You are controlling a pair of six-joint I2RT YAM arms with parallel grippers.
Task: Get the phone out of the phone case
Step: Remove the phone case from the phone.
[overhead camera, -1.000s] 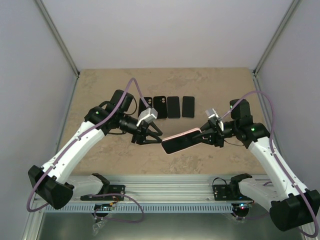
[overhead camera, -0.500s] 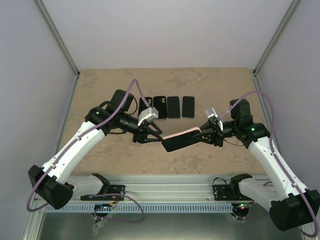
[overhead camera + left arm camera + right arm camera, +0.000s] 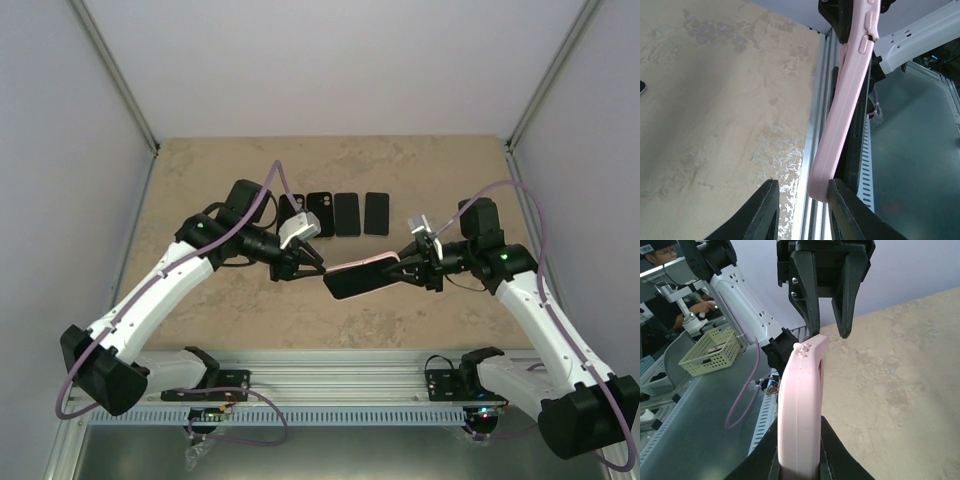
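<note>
Pale walls [image 3: 330, 60] enclose a beige, stone-patterned table [image 3: 200, 170].

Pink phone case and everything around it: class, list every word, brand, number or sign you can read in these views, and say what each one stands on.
No text can be read in any view.
pink phone case: plain, with no brand or label showing.
dark flat items lying in a row: too small to make out any marking.
green basket: no lettering visible.
</note>
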